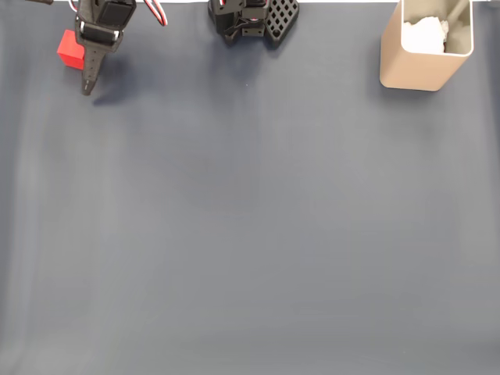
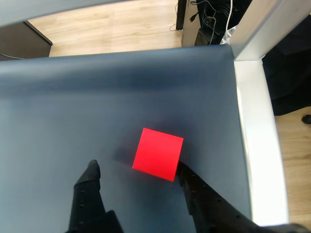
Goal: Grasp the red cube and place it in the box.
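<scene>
Lining up on the small bright red solid cube point(image 2: 158, 154) is where the job stands, by my reading: the grasp itself is not yet made. In the wrist view the black two-finger gripper point(image 2: 138, 167) has its jaws apart, one fingertip well to the left of the cube with bare mat between, the other fingertip touching or all but touching the cube's near right corner. The cube sits turned at an angle to the fingers, close to the desk's right-hand white edge in that view. In the fixed view the same cube point(image 1: 70, 49) lies at the far left corner, tucked just beside the arm.

Next, I would guess, the gripper needs to slide forward so the cube sits squarely between the fingers, then close; the skewed faces may make it twist or slip out.

The cube looks matte, flat-faced and sharp-edged. The dark blue-grey desk mat point(image 1: 250, 234) looks soft and faintly creased. Far right in the fixed view stands the tall beige box point(image 1: 412, 70), thin-walled, round-cornered, with something white and crumpled inside, well apart from the cube.
</scene>
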Motion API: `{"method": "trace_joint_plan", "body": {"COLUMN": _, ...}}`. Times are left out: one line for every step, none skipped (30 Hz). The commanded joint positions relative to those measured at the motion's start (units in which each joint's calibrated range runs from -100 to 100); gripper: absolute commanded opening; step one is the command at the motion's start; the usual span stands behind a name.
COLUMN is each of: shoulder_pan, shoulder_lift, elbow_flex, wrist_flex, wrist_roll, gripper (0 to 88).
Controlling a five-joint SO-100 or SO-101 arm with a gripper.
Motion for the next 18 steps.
{"method": "trace_joint_plan", "body": {"shoulder_pan": -0.4, "shoulder_lift": 0.8, "elbow_flex": -2.9, "wrist_flex": -0.8, "wrist_roll": -0.5, "gripper": 37.8}}
{"method": "trace_joint_plan", "body": {"shoulder_pan": -0.4, "shoulder_lift": 1.0, "elbow_flex": -3.0, "wrist_flex": -0.8, "wrist_roll": -0.6, "gripper": 37.9}}
{"method": "trace_joint_plan", "body": {"shoulder_pan": -0.4, "shoulder_lift": 1.2, "elbow_flex": -3.2, "wrist_flex": -0.8, "wrist_roll": -0.6, "gripper": 37.9}}
{"method": "trace_joint_plan", "body": {"shoulder_pan": -0.4, "shoulder_lift": 1.3, "elbow_flex": -3.4, "wrist_flex": -0.8, "wrist_roll": -0.6, "gripper": 37.9}}
{"method": "trace_joint_plan", "body": {"shoulder_pan": -0.4, "shoulder_lift": 1.3, "elbow_flex": -3.4, "wrist_flex": -0.8, "wrist_roll": -0.6, "gripper": 37.9}}
{"method": "trace_joint_plan", "body": {"shoulder_pan": -0.4, "shoulder_lift": 1.4, "elbow_flex": -3.4, "wrist_flex": -0.8, "wrist_roll": -0.6, "gripper": 37.9}}
{"method": "trace_joint_plan", "body": {"shoulder_pan": -0.4, "shoulder_lift": 1.4, "elbow_flex": -3.4, "wrist_flex": -0.8, "wrist_roll": -0.7, "gripper": 37.9}}
{"method": "trace_joint_plan", "body": {"shoulder_pan": -0.4, "shoulder_lift": 1.4, "elbow_flex": -3.4, "wrist_flex": -0.8, "wrist_roll": -0.7, "gripper": 37.8}}
{"method": "trace_joint_plan", "body": {"shoulder_pan": -0.4, "shoulder_lift": 1.4, "elbow_flex": -3.5, "wrist_flex": -0.8, "wrist_roll": -0.7, "gripper": 37.7}}
{"method": "trace_joint_plan", "body": {"shoulder_pan": -0.4, "shoulder_lift": 1.4, "elbow_flex": -3.5, "wrist_flex": -0.8, "wrist_roll": -0.8, "gripper": 37.7}}
{"method": "trace_joint_plan", "body": {"shoulder_pan": -0.4, "shoulder_lift": 1.4, "elbow_flex": -3.6, "wrist_flex": -0.8, "wrist_roll": -0.9, "gripper": 37.7}}
{"method": "trace_joint_plan", "body": {"shoulder_pan": -0.4, "shoulder_lift": 1.5, "elbow_flex": -3.7, "wrist_flex": -0.8, "wrist_roll": -0.9, "gripper": 37.7}}
{"method": "trace_joint_plan", "body": {"shoulder_pan": -0.4, "shoulder_lift": 1.5, "elbow_flex": -3.7, "wrist_flex": -1.1, "wrist_roll": -1.0, "gripper": 37.6}}
{"method": "trace_joint_plan", "body": {"shoulder_pan": -0.4, "shoulder_lift": 1.6, "elbow_flex": -3.7, "wrist_flex": -1.2, "wrist_roll": -1.1, "gripper": 37.6}}
{"method": "trace_joint_plan", "body": {"shoulder_pan": -0.4, "shoulder_lift": 1.6, "elbow_flex": -3.8, "wrist_flex": -1.2, "wrist_roll": -1.2, "gripper": 37.4}}
{"method": "trace_joint_plan", "body": {"shoulder_pan": -0.4, "shoulder_lift": 1.6, "elbow_flex": -3.9, "wrist_flex": -1.2, "wrist_roll": -1.3, "gripper": 36.5}}
{"method": "trace_joint_plan", "body": {"shoulder_pan": -0.5, "shoulder_lift": 1.6, "elbow_flex": -4.0, "wrist_flex": -1.2, "wrist_roll": -1.2, "gripper": 33.9}}
{"method": "trace_joint_plan", "body": {"shoulder_pan": -0.5, "shoulder_lift": 1.6, "elbow_flex": -4.0, "wrist_flex": -1.2, "wrist_roll": -1.1, "gripper": 31.2}}
